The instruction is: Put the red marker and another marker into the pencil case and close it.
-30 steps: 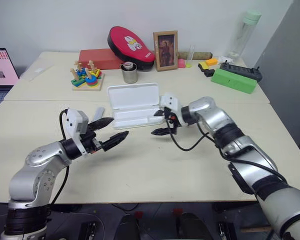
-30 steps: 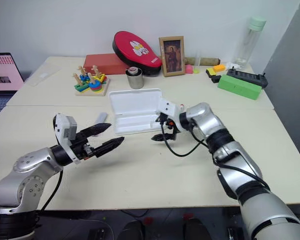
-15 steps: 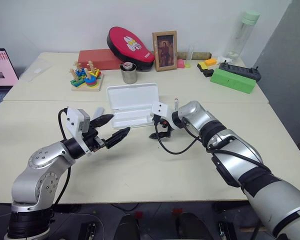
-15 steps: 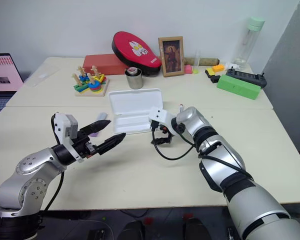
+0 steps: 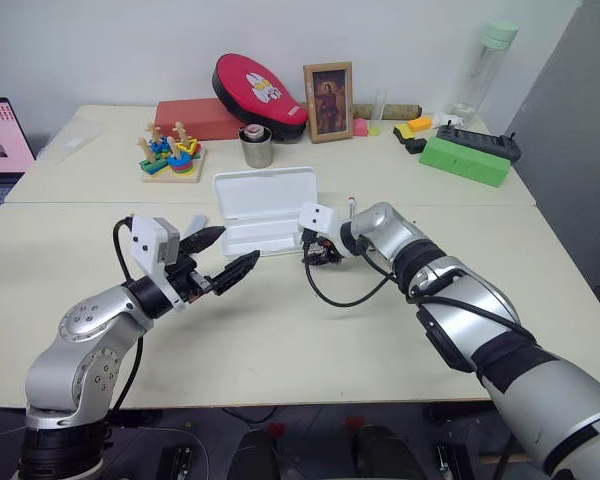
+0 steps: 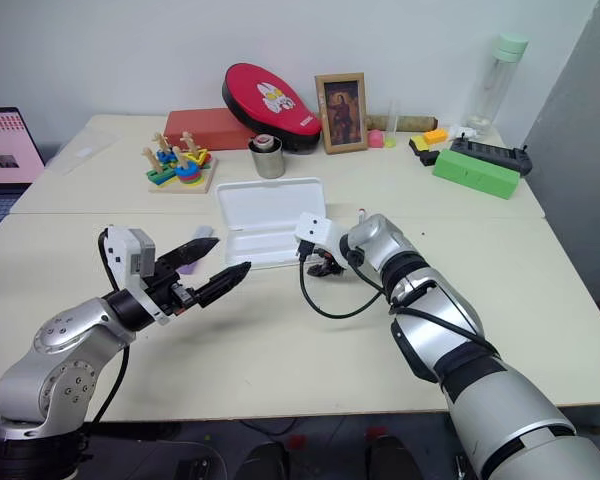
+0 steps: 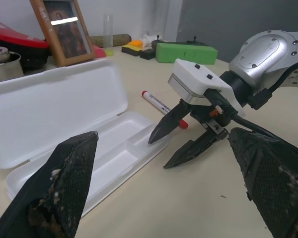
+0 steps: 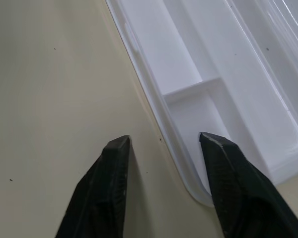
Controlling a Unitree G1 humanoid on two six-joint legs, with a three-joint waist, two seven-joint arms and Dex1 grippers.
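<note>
Right gripper (image 7: 181, 136) sits low over the table at the near right corner of the pencil case (image 5: 265, 212), jaws partly apart with the case's near rim between them; in its wrist view one finger is over the tray corner, the other over bare table. Left gripper (image 5: 227, 256) hangs spread wide and empty above the table, just off the case's near left side. Case is open, lid laid back, tray empty. Red marker (image 7: 164, 108) lies on the table just beyond the right gripper, beside the case's right short end, long axis running roughly away from the robot, along that short end. Right arm is clearly the nearer one; I'd judge the pick needs that gripper to shift slightly out past the case corner and close across the barrel. Purple marker (image 6: 191, 262) lies on the table off the case's left end, mostly behind the left gripper, so left arm is nearer to that one.
</note>
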